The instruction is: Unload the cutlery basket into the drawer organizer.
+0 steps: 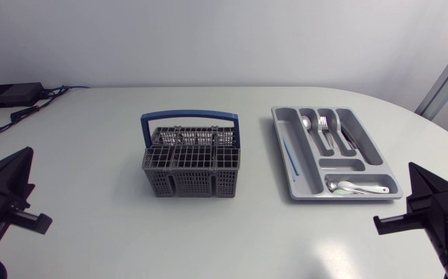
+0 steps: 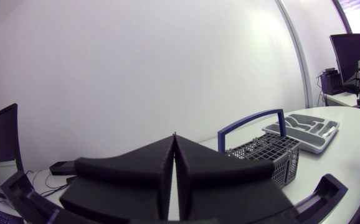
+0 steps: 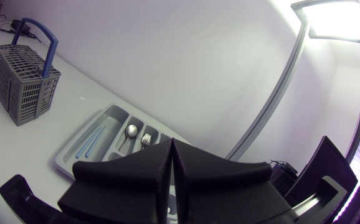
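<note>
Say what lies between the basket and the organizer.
Nothing: the head view shows bare white tabletop between the blue-handled grey mesh cutlery basket and the grey plastic drawer organizer.

Robotics lab rather than a home kitchen. A white, rounded worktop (image 1: 92,155) carries a cutlery basket (image 1: 191,172) at centre, a grey drawer organizer (image 1: 363,139) at 3 o'clock and a black box with trailing cables (image 1: 7,94) at 10 o'clock. The black left pincer (image 1: 24,159) sits at 8 o'clock, the right pincer (image 1: 415,170) at 4 o'clock.
</note>
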